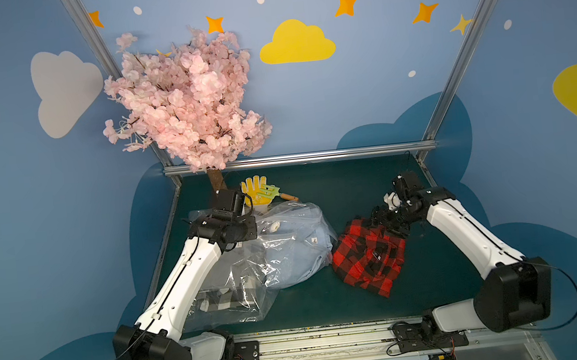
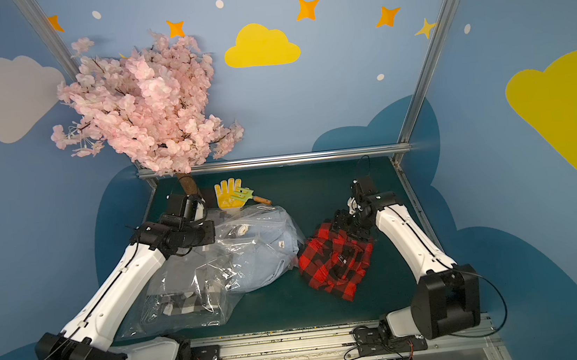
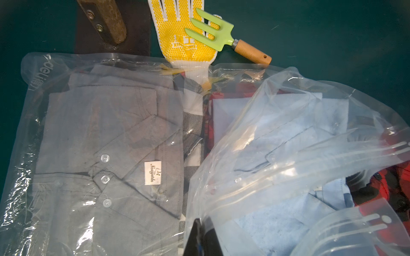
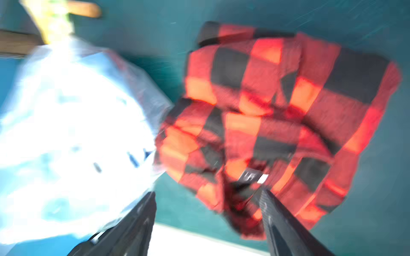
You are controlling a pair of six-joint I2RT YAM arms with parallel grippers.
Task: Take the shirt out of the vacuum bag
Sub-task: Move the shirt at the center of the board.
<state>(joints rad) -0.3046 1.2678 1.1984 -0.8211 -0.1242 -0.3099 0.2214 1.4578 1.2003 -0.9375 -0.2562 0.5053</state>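
Gripping the vacuum bag (image 3: 277, 124) are left fingers (image 3: 199, 232); right fingers (image 4: 208, 194), released, hover over the shirt (image 4: 277, 95).

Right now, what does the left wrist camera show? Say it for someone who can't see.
A clear vacuum bag fills the view, a folded grey shirt and a light blue shirt showing through it, its plastic pinched by the shut left gripper. Beside it on the green table lie a yellow glove and a green fork.

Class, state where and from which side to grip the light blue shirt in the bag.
Pinch the light blue shirt where it bulges from the bag mouth, coming from the red checked shirt side; cloth there seems free of plastic.
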